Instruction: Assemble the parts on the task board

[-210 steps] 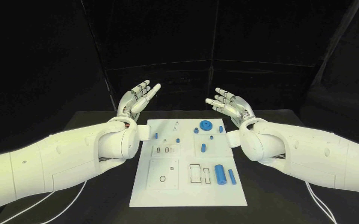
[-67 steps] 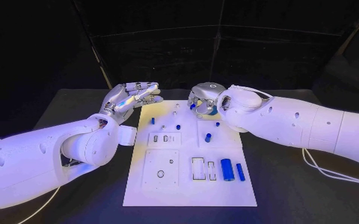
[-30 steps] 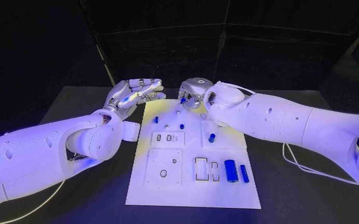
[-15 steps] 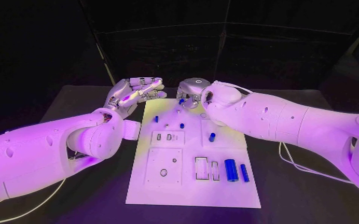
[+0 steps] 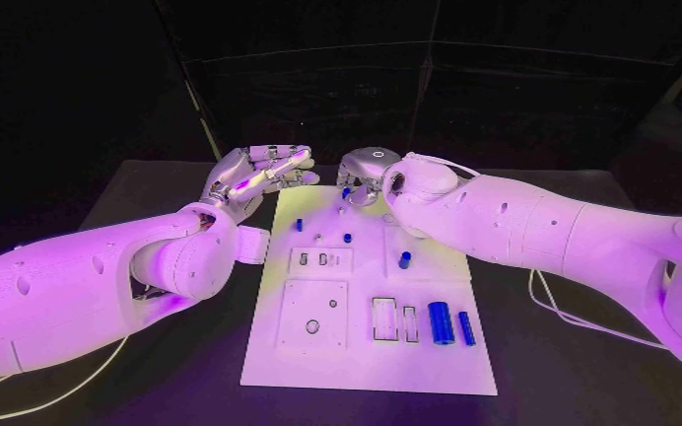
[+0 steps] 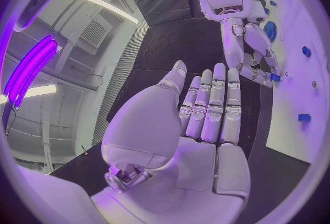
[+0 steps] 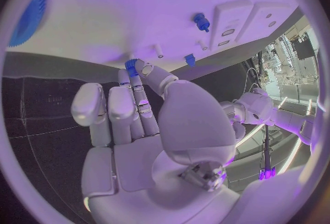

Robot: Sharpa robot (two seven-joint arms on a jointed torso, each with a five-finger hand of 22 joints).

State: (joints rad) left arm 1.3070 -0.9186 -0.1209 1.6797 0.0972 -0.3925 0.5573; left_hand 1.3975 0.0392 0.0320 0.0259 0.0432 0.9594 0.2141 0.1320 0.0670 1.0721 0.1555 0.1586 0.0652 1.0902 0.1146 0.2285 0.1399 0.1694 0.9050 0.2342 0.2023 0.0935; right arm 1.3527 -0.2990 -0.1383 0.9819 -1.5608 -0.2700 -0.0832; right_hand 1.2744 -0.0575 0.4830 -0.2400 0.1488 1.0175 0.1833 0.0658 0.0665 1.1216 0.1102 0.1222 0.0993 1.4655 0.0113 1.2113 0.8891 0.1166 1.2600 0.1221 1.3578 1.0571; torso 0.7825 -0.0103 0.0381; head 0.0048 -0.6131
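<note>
Task board (image 5: 373,347): white plate, lying flat at the middle of the black counter (image 5: 569,347).

Right hand (image 5: 364,177): lowered over the far end of the board, fingers curled downward; the right wrist view showed a small blue part (image 7: 131,64) pinched at its fingertips, just above the board surface.

Left hand (image 5: 257,176): raised beside the board's far left corner, off the plate, fingers extended side by side, holding nothing; palm and straight fingers confirmed in the left wrist view.

Parts on the board: large blue cylinder (image 5: 440,322) and a thinner blue rod (image 5: 466,328) side by side near the right edge; short blue piece (image 5: 405,259) mid-board; small blue pegs (image 5: 347,238) and (image 5: 299,224) farther back; a blue toothed disc (image 7: 27,15) lying near the far end.
</note>
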